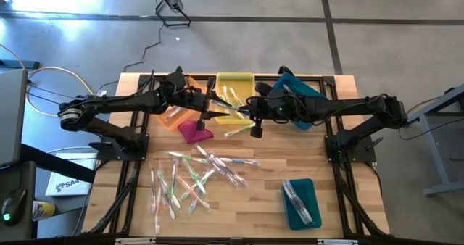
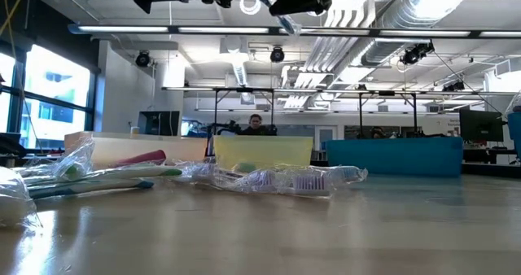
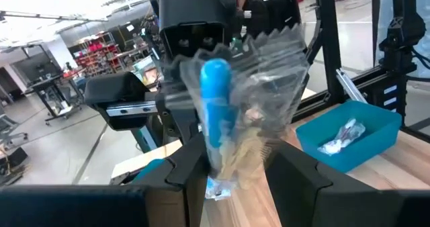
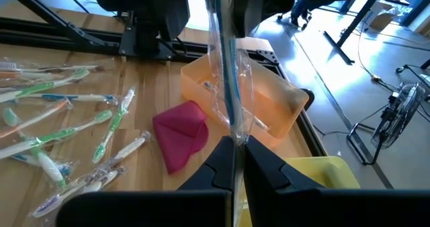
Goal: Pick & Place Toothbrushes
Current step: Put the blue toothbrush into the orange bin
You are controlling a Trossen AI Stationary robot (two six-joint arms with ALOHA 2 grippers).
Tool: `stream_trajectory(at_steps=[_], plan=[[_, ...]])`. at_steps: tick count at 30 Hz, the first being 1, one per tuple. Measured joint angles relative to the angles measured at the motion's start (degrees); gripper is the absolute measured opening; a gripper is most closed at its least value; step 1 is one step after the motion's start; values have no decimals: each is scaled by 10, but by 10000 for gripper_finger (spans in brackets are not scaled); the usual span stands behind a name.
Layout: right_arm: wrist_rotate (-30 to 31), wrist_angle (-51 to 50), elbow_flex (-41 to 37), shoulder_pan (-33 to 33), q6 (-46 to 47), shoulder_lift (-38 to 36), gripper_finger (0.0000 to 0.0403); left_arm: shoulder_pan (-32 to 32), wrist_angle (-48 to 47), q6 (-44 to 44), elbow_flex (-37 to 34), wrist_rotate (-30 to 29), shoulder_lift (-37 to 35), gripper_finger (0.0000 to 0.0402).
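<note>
The right pincer (image 4: 234,141) is pinched fully together on the clear wrapper of a blue-handled toothbrush (image 3: 216,99), held raised above the bench (image 1: 254,201) in front of the yellow bin (image 1: 235,82). The left pincer (image 3: 232,176) meets it there, its fingers (image 3: 191,170) standing partly apart on either side of the same wrapped toothbrush; whether they press on it cannot be told. The item appears light, with a stiff plastic handle inside a loose, crinkled, slippery film sleeve. A grip on the film alone is likely to slide or let the handle swing, so the better hold is across the rigid handle near its middle, clear of the bristle head, with modest force. Beyond the pincers, a magenta cloth (image 4: 180,134) lies on the bench just beside the orange bin (image 4: 269,99). The remaining toothbrushes (image 1: 192,176) lie scattered and partly overlapping on the near half of the bench, most also in clear sleeves, with green, pink and white handles. Overlapping pieces may drag a neighbour when lifted, so an outlying one is the safer pick. A teal bin (image 1: 301,201) near the front right already holds a few wrapped pieces; another teal bin (image 1: 297,85) sits behind the right arm.
</note>
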Motion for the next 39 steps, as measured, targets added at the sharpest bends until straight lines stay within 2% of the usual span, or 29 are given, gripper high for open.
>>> stream_trajectory(at_steps=[7,17,27,30,39], plan=[[1,-2,0,0,0,0,3,0,2,0,0,-1,2,124],[-3,-5,0,0,1,0,3,1,2,2,0,-6,2,22],[-17,-13,0,0,1,0,9,0,-1,4,0,-2,2,19],[-21,-9,0,0,3,0,42,0,-1,4,0,0,2,19],[35,-7,0,10,1,-3,201,0,-5,12,0,2,2,19]])
